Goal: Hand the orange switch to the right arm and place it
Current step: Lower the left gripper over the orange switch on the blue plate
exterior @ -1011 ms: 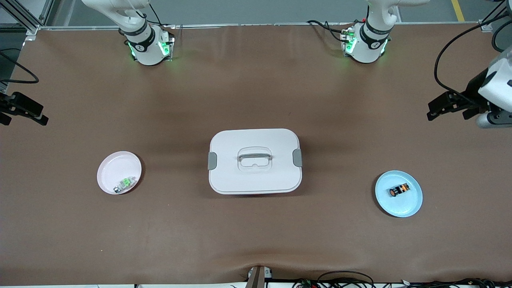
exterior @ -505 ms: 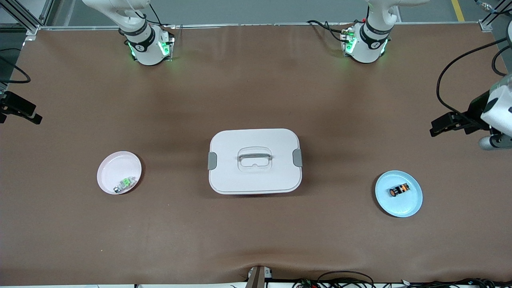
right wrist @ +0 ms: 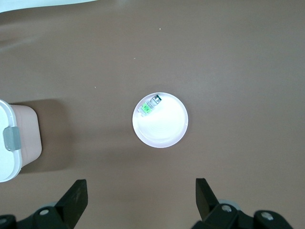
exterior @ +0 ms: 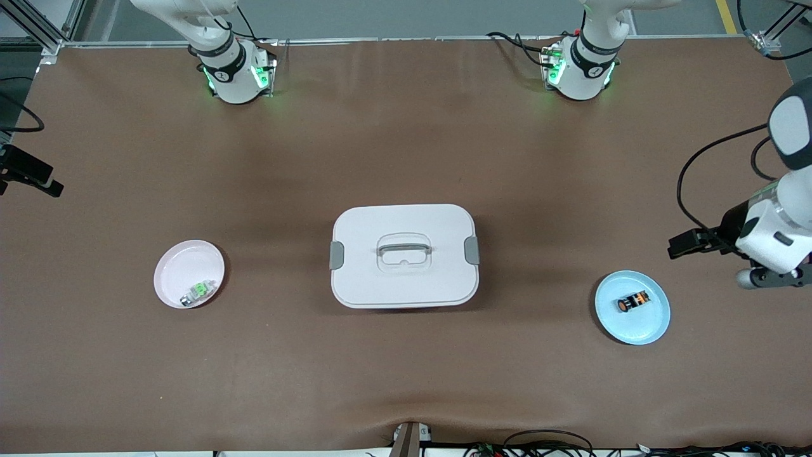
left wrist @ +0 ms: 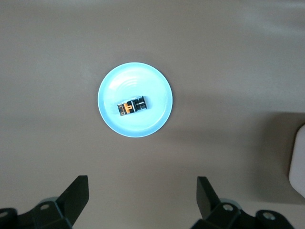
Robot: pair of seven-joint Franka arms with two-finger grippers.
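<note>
Orange switch (left wrist: 132,106) untouched; left claw (left wrist: 143,198) wide, empty

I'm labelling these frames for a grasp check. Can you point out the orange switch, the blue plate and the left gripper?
orange switch (exterior: 634,301): front view, middle of its body.
blue plate (exterior: 647,330): front view, bare rim area.
left gripper (left wrist: 143,202): left wrist view, midway between its open fingertips.

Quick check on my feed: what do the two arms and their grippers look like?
Both arms are white with black joint bands and green lights at the bases. The left gripper is black with two flat, tapered fingers, fed by looping black cables. The right gripper looks the same.
</note>
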